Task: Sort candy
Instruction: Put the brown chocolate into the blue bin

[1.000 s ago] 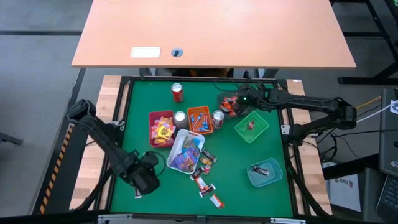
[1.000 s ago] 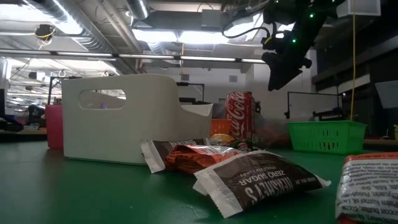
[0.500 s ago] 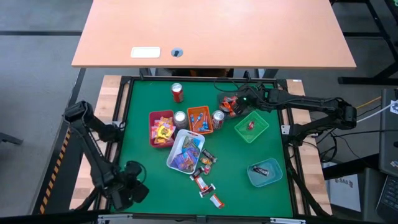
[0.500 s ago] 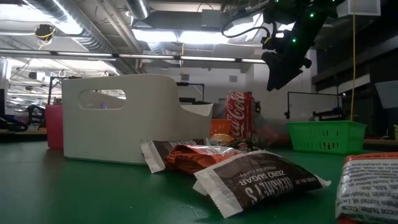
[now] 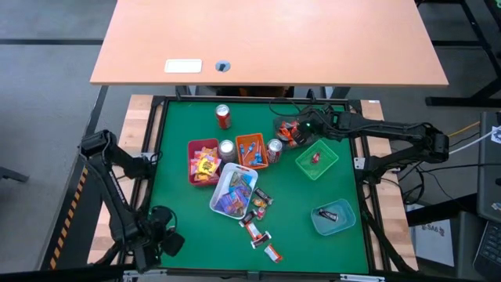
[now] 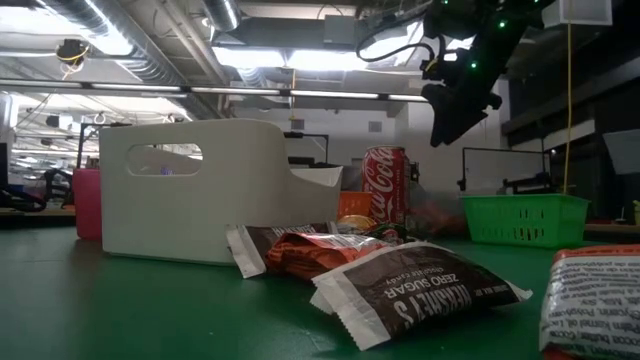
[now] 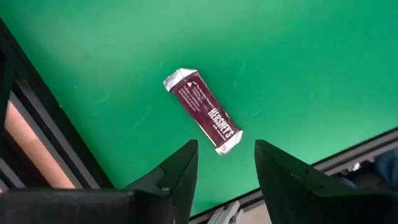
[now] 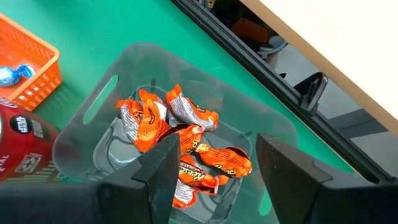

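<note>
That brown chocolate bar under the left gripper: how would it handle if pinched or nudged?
The chocolate bar lies flat on the green table, so it probably slides rather than rolls. Its glossy wrapper may be slippery, and the crimped ends look floppy. The open left gripper likely needs a pinch across its narrow width.

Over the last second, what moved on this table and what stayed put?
The left tool has drawn back from the green mat toward the table's near left corner, open and empty; its wrist view shows a Hershey's bar lying on the mat ahead of it. The right tool hangs open over the clear bin of orange Reese's candy, unmoved. The trays, the cans and the loose candy lie unchanged.
</note>
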Robot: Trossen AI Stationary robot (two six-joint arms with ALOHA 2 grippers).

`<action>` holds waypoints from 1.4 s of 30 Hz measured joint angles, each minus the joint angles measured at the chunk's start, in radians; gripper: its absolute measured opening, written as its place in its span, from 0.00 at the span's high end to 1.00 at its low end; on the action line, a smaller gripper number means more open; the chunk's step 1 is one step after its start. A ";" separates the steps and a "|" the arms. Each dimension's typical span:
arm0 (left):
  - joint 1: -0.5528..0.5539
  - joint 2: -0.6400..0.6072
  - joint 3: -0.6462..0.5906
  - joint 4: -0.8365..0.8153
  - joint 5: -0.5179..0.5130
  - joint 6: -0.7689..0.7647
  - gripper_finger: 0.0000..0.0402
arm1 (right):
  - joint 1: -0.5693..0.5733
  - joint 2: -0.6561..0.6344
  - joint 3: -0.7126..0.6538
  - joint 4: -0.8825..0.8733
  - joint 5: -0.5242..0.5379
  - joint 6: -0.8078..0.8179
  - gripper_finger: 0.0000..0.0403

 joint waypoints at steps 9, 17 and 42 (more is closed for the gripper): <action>0.002 0.116 0.000 0.075 0.021 -0.002 0.63 | 0.000 0.000 0.000 -0.018 0.000 0.000 0.48; 0.008 0.191 0.000 0.103 0.027 -0.058 0.63 | 0.000 0.000 0.000 -0.017 -0.001 0.000 0.48; 0.035 0.258 0.000 0.093 0.062 -0.106 0.63 | 0.000 0.000 0.000 -0.017 -0.001 0.000 0.48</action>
